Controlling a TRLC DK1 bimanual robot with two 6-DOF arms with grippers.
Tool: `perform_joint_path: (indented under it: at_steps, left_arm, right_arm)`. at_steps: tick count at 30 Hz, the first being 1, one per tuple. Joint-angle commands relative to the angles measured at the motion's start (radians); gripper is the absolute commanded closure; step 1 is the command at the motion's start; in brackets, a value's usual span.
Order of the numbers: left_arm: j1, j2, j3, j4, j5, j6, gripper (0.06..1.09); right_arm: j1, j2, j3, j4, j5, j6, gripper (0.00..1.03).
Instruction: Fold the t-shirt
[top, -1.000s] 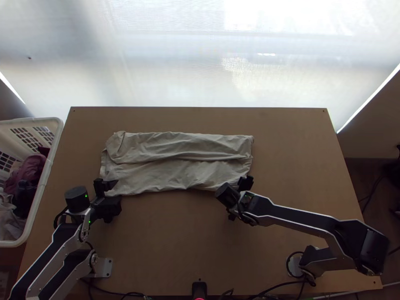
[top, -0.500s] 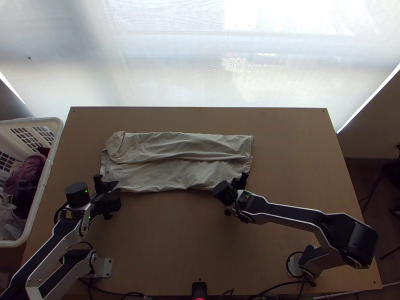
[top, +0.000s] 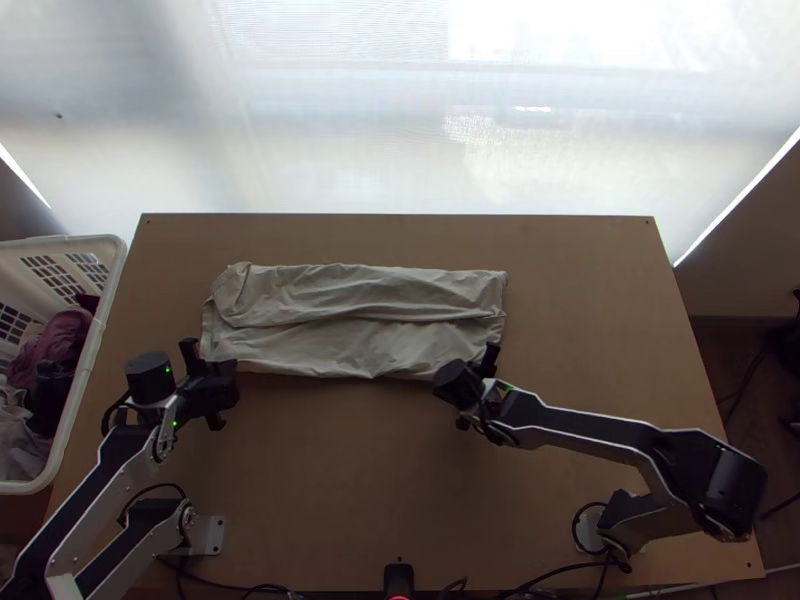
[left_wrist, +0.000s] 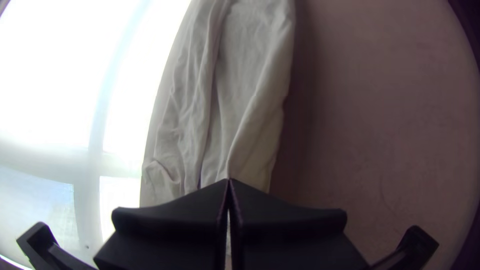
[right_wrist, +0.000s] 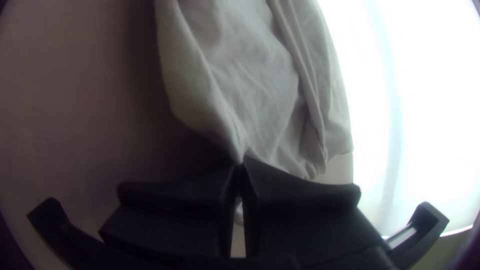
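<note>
Toward 11 o'clock on the counter (top: 590, 340): t-shirt (top: 370, 340), likely light, limp. Left gripper (left_wrist: 229, 181), right gripper (right_wrist: 241, 161): jaws clenched on its 8 and 4 o'clock corners, probably best holds against sag.

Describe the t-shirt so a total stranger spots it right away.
Start at the wooden table. The t-shirt is the pale, wrinkled cloth across it in a long band. Unlike garments heaped in the white basket alongside, it's held by the left tool and right tool.
</note>
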Motion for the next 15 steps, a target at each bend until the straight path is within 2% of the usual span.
perform_joint_path:
  at_steps: [1,15]
  left_arm:
    - [0.000,-0.099,0.046,-0.154,0.001,-0.051,1.05]
    - [-0.012,-0.381,0.086,-0.499,0.018,-0.066,1.05]
  right_arm:
    - [0.002,-0.126,-0.039,-0.093,-0.014,0.031,1.00]
    - [0.042,-0.295,-0.091,-0.246,-0.045,0.068,1.00]
